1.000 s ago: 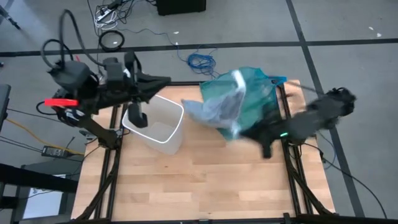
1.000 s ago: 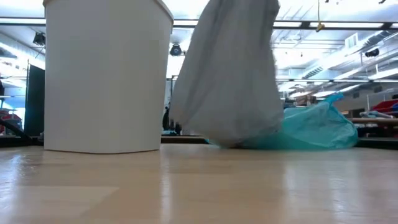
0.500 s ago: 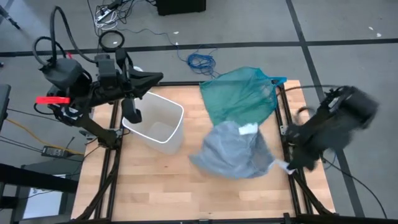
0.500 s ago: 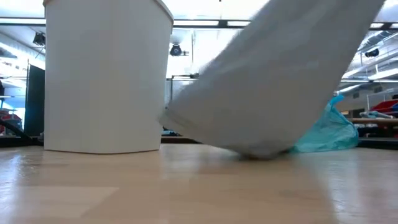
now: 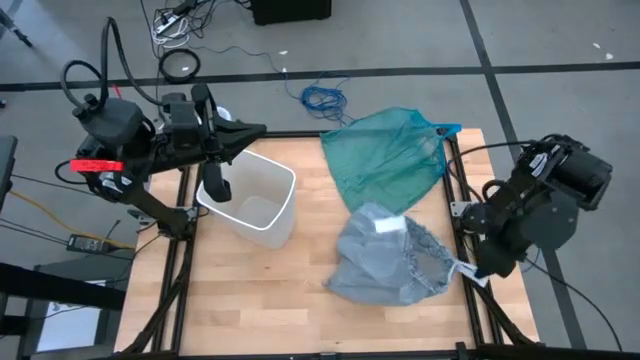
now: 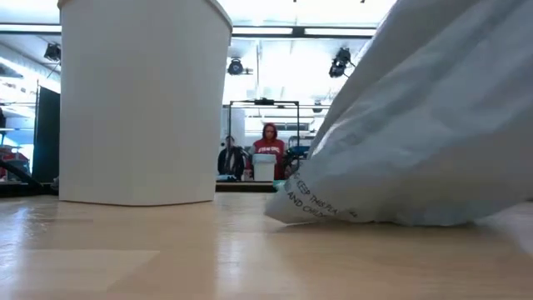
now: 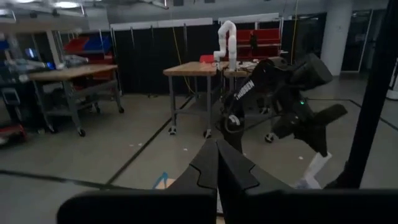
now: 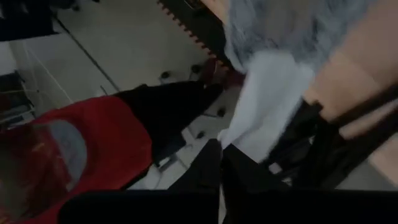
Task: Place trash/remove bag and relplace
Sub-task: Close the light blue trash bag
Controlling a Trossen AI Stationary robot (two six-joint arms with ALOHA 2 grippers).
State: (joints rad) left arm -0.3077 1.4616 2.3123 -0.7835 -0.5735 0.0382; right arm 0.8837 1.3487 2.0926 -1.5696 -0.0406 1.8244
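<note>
Wooden tabletop [image 5: 250, 290]: bag [image 5: 385, 258] is held out of bin [image 5: 255, 200] by right pincer [image 5: 468, 271] (clamped on its edge); left pincer [image 5: 258, 130] waits, together. Relining seems next.

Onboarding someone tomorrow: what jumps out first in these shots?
The pale grey bag, slumped on the table's right half, with the right gripper shut on a white tab at its edge by the table's right side. Behind it lies the teal bag, and the white bin stands unlined at the left, the left gripper shut above its rim.
</note>
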